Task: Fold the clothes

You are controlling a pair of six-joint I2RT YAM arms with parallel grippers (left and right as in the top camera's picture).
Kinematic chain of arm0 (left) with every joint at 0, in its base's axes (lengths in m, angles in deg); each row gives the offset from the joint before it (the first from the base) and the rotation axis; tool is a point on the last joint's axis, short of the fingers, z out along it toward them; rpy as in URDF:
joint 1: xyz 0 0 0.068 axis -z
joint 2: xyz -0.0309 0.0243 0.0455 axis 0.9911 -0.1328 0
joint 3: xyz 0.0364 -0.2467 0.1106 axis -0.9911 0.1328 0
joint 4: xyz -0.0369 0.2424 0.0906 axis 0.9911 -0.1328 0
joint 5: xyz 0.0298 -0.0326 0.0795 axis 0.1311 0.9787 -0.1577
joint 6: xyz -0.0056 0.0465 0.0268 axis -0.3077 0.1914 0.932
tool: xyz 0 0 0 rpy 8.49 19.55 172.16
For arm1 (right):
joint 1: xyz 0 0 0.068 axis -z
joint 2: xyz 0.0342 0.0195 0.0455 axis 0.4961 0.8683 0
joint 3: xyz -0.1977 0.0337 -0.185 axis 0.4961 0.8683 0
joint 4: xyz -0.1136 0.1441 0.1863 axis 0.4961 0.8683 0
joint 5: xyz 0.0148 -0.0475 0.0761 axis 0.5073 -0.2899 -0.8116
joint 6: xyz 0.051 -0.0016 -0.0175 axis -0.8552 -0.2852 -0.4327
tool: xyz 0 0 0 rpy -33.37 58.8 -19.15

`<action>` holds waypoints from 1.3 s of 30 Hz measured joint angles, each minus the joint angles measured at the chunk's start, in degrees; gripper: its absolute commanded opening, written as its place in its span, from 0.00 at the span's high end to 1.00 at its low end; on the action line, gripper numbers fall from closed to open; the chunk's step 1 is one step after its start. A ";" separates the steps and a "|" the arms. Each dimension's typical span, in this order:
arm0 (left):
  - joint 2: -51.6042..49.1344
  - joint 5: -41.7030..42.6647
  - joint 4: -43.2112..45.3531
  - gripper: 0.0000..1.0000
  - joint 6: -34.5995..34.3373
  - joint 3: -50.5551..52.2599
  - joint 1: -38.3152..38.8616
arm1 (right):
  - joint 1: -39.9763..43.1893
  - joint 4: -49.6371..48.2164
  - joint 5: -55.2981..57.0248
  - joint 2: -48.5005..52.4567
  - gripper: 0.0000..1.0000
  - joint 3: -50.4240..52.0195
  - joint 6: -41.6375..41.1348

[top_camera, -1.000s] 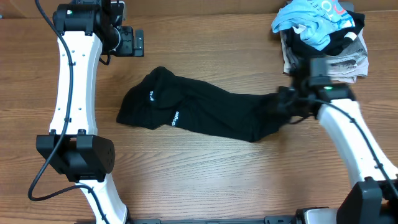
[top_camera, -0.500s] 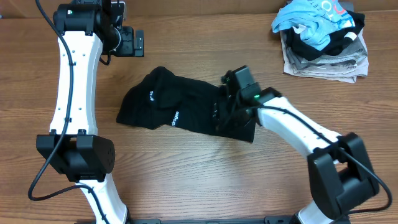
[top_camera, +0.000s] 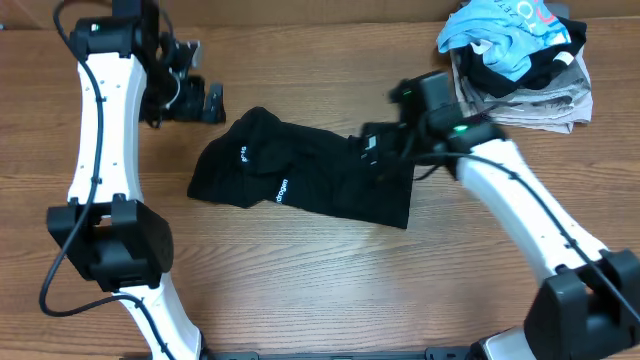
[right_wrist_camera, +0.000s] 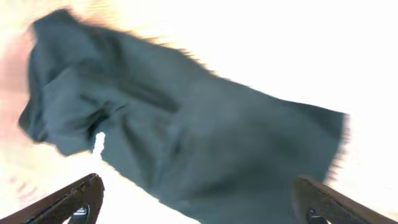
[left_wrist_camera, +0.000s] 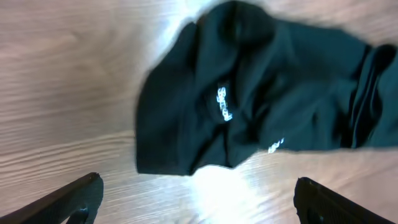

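The clothes [top_camera: 300,180] are a long black garment lying across the middle of the wooden table, its right end doubled back over the middle and small white lettering near its left end. My right gripper [top_camera: 378,148] hovers open over that folded right part. In the right wrist view the black clothes [right_wrist_camera: 186,137] cross the frame, with the right gripper [right_wrist_camera: 200,208] wide and nothing between its fingers. My left gripper [top_camera: 198,100] is open just beyond the garment's far left corner. The left wrist view shows the clothes [left_wrist_camera: 249,93] ahead of the empty left gripper [left_wrist_camera: 199,205].
A pile sits at the back right corner: a light blue shirt [top_camera: 510,35] on top of dark fabric and a grey-white patterned folded fabric [top_camera: 545,100]. Bare wooden table [top_camera: 320,290] lies in front of the garment.
My right gripper carried the garment's right end leftward over the middle, then opened and let it go. The left arm swung closer to the garment's left end.
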 measured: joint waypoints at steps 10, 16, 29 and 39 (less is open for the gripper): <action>-1.07 3.98 14.56 0.00 8.48 20.61 -0.63 | 8.37 3.91 -0.55 -0.11 0.00 -0.02 2.86; -1.07 3.93 24.85 0.00 9.33 27.34 -0.63 | 8.37 3.80 -0.87 -0.11 0.00 -0.02 4.15; -1.95 -2.82 34.64 0.42 8.94 33.24 -0.63 | 8.37 3.34 -1.05 -0.11 0.27 -0.02 4.46; -2.84 -0.52 34.69 0.96 6.84 33.33 -0.09 | 7.43 2.29 -1.49 0.02 0.67 0.83 4.35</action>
